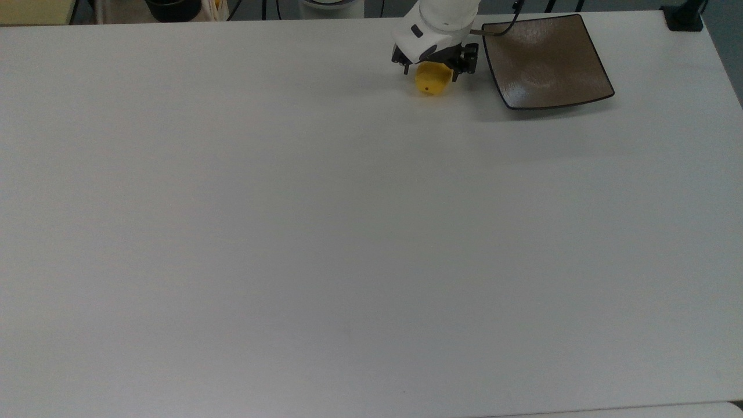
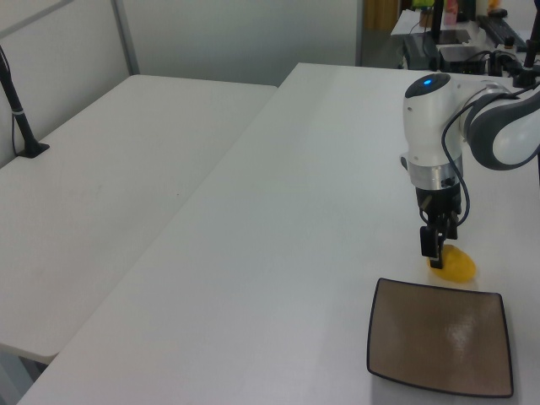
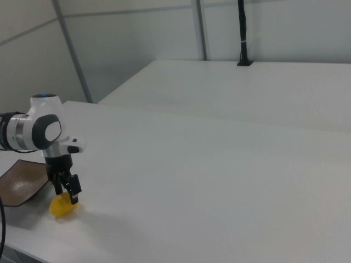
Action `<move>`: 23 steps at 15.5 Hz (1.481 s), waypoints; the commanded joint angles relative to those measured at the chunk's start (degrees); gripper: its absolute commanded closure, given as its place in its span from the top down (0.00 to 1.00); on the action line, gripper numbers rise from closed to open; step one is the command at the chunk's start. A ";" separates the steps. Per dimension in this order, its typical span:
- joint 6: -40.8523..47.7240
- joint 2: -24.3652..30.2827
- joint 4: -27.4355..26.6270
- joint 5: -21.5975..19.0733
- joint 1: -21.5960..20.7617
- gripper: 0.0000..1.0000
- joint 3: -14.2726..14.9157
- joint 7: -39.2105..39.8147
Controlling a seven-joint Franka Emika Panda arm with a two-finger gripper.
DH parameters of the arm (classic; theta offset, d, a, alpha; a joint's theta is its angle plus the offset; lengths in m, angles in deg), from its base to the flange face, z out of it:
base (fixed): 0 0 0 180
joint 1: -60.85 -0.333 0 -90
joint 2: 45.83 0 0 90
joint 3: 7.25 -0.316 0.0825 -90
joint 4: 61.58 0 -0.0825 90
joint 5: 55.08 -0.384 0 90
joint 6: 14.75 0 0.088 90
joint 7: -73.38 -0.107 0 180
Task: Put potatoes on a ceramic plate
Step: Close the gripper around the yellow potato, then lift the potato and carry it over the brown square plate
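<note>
At the twelve o'clock edge of the white table (image 1: 290, 232), in the top view, the hand (image 1: 434, 65) sat right down over the potato (image 1: 432, 82), its dark fingers (image 1: 404, 60) spread apart, one on each side of the yellow lump, not closed on it. The potato lay on the table, its small dark spot facing six o'clock. Moving across to three o'clock of it, just beside but apart, was the ceramic plate (image 1: 545, 61), brown and glossy. In the left view the hand (image 2: 436, 250) hung low at the potato (image 2: 457, 264), the ceramic plate (image 2: 439, 337) at six o'clock.
</note>
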 commanded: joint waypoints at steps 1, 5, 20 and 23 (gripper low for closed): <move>-1.38 -0.78 -0.95 -0.60 -0.94 1.00 -0.26 -0.59; -1.38 -0.87 -0.95 -0.77 -0.85 0.64 -0.43 -0.85; -1.29 1.68 9.94 -3.32 0.12 0.54 -4.21 -5.94; -1.38 1.59 11.00 -3.67 -0.06 0.55 -7.46 -6.30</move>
